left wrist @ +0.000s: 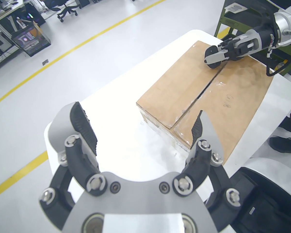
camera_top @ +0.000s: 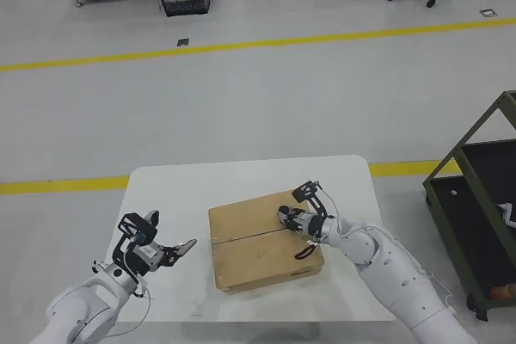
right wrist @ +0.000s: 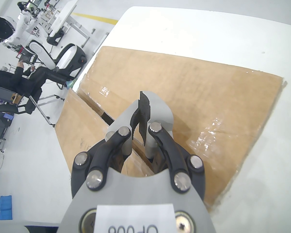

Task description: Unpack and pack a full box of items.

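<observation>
Cardboard box (camera_top: 265,241), flaps closed, glossy tape patches, right pincer (right wrist: 142,103) over seam

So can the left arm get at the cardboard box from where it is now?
Probably yes. The left gripper hangs open over bare table beside the cardboard box, with nothing between them. The right gripper sits shut at the top seam's opposite end, leaving this side free.

L end effector (left wrist: 138,109) wide, R (right wrist: 140,101) closed
</observation>
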Motion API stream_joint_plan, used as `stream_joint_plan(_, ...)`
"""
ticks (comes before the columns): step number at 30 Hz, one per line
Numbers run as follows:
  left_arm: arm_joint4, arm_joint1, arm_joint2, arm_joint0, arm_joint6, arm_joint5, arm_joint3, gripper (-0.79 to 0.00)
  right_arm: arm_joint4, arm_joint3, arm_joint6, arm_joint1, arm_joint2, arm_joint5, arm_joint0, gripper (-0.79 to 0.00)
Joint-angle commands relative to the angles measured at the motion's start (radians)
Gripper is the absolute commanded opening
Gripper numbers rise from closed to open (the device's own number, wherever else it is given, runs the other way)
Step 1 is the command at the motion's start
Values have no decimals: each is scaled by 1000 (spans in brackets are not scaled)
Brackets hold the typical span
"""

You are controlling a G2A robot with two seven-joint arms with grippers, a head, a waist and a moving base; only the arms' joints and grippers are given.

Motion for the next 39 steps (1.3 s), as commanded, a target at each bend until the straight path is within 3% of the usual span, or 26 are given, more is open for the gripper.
stream_joint_plan(1,6,0,1,3,-6,-11,-4,0,-1,1,2,-1,1,1,0,-785)
stream_joint_plan(11,-51,-3,-6,-1,-42,-1,-2,0,-4,-8,16,0,12,-3,-4,-785)
stream_joint_plan(14,-40,-8,-9,-6,-54,48,19,0,-7,-10,17,-1,13,-2,-4,-785)
stream_joint_plan(15,-26,-10,-3,-6,-47,78,32,-68,-7,-10,17,-2,14,-2,-4,-785)
stream_joint_plan(16,-8,-13,9,-6,-45,97,41,-785,-8,-11,17,-2,14,-2,-4,-785)
stream_joint_plan(22,-6,-31,91,-24,-28,154,133,-785,-7,-7,18,0,26,-4,-11,-785)
stream_joint_plan(30,38,-52,174,-104,-74,218,260,-785,-8,-15,26,1,37,0,-21,-785)
stream_joint_plan(39,-51,-80,261,-206,-112,142,388,-785,-16,-38,33,4,50,6,-36,-785)
